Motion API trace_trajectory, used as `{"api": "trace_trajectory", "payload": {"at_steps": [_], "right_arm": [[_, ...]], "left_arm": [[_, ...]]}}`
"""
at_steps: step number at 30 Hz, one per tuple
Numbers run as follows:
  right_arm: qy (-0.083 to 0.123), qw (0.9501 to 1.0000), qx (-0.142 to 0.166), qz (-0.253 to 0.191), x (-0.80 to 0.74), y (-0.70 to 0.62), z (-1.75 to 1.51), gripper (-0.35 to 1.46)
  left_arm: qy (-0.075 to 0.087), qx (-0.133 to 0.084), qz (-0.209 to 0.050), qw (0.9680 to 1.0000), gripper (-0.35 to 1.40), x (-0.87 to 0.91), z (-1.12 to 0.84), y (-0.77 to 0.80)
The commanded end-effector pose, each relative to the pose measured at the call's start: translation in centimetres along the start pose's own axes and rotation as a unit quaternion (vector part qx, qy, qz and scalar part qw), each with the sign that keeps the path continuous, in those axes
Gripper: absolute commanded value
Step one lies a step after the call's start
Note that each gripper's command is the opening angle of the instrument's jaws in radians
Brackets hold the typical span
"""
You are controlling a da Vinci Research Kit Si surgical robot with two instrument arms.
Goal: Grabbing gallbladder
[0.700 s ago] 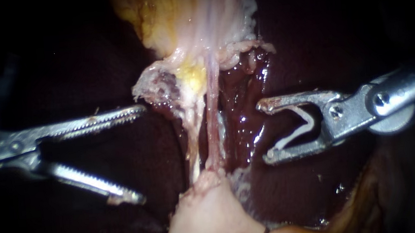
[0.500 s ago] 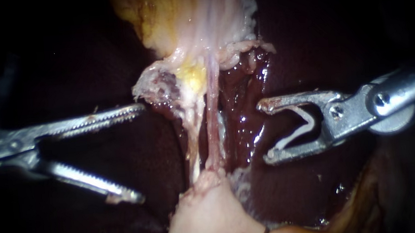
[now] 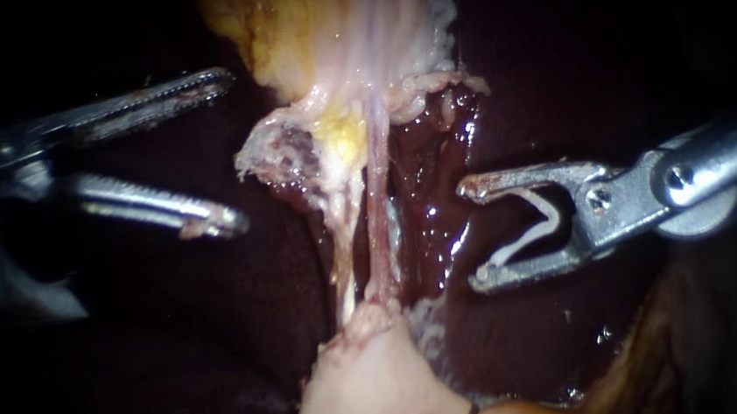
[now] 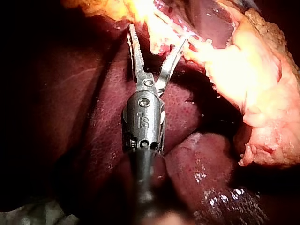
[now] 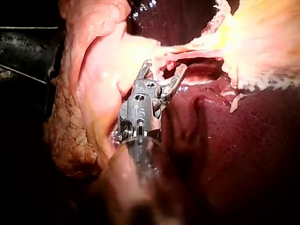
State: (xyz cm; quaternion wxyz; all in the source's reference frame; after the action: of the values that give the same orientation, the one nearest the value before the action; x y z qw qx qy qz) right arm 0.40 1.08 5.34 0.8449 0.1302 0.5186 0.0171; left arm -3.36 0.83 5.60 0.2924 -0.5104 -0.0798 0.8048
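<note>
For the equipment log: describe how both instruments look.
Left instrument: bright steel, two long slim jaws with toothed inner faces, hinged on a grey metal wrist with round pins and stamped marks, on a dark shaft. Right instrument: steel, shorter, thicker jaws with hooked tips, a screw at the hinge, same wrist and dark shaft.

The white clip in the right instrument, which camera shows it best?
The endoscope view: the clip shows side-on, held in the jaws of the right instrument. The right wrist view shows those jaws from behind, clip indistinct; the left wrist view misses it.
</note>
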Motion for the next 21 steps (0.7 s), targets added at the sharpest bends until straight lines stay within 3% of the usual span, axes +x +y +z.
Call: {"api": "trace_trajectory", "payload": {"at_steps": [1,11,18,21], "right_arm": [[0.000,1.0000,0.000,0.000,0.00,0.00,0.00,0.50],[0.000,1.0000,0.000,0.000,0.00,0.00,0.00,0.50],[0.000,1.0000,0.000,0.000,0.00,0.00,0.00,0.50],[0.000,1.0000,0.000,0.000,0.00,0.00,0.00,0.50]], "left_arm": [[0.000,0.001,-0.005,1.0000,0.63,-0.03,0.04,-0.01],[0.000,0.011,-0.055,0.9984,0.26,-0.34,0.32,-0.02],[-0.001,0.009,-0.068,0.9977,0.22,-0.32,0.32,0.01],[-0.001,0.008,-0.078,0.9969,0.11,-0.27,0.27,0.02]]}}
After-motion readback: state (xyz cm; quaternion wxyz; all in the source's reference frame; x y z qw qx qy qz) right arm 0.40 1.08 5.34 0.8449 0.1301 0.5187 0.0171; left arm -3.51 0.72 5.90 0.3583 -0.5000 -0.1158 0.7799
